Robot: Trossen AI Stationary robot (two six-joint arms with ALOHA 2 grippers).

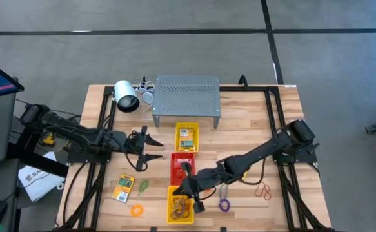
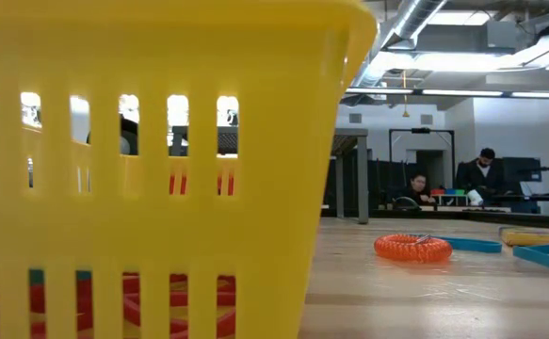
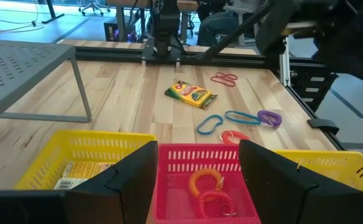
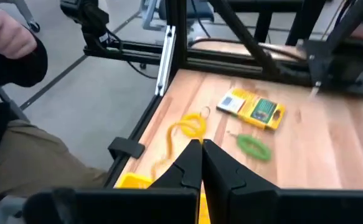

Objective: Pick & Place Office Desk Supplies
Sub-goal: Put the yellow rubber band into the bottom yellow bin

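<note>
Gaping left fingers (image 3: 134, 180) empty, right fingers (image 4: 201, 163) pressed together

No print can be read: the card packet (image 3: 191, 96) on the wood and the one (image 3: 76, 175) in the yellow tray (image 3: 44, 163) stay illegible.

Left arm comes in from the left edge of the high view, stretched level toward centre; left gripper (image 1: 153, 147) has its fingers spread wide with nothing between them. Right arm runs diagonally from right of centre down to lower centre, its right gripper (image 1: 189, 192) pointing lower left. Its fingers (image 4: 215, 163) are pressed together, a thin orange-yellow band held.
</note>
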